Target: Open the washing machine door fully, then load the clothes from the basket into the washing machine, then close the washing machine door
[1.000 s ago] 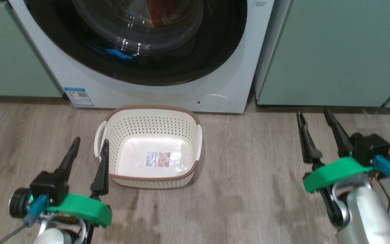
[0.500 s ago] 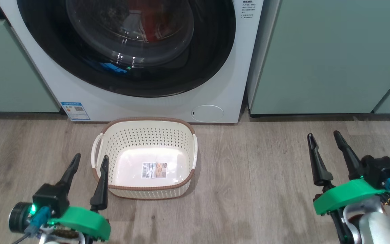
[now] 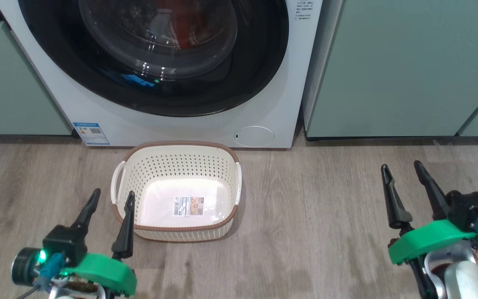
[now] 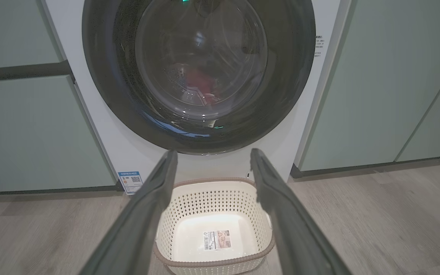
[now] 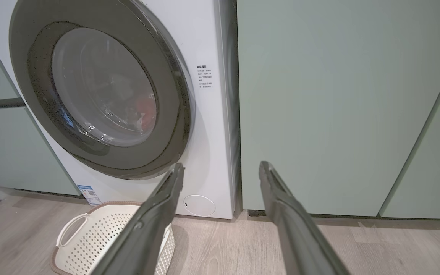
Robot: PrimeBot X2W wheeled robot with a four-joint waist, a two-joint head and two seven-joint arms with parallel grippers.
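The washing machine (image 3: 181,128) stands straight ahead, and the washing machine door (image 3: 262,70) lies flat against its front. Behind the glass bowl I see red clothes (image 3: 183,27) in the drum, also through the door (image 4: 101,76) as clothes (image 4: 199,82) and clothes (image 5: 147,109). The basket (image 3: 181,144) sits on the floor before the machine, holding nothing but its paper label. My left gripper (image 3: 112,196) hovers open by the basket's left front corner. My right gripper (image 3: 401,167) hangs open over bare floor, well right of the basket. Both hold nothing.
Pale green cabinets (image 3: 388,66) flank the machine on the right, and more of them (image 3: 10,83) on the left. A round white hatch (image 3: 254,136) and a blue sticker (image 3: 91,133) sit low on the machine. Wood-look floor (image 3: 313,216) spreads between basket and right gripper.
The whole head picture has slid downward, so the camera has moved. Both grippers stay open and empty; the right one now shows slightly lower and further right.
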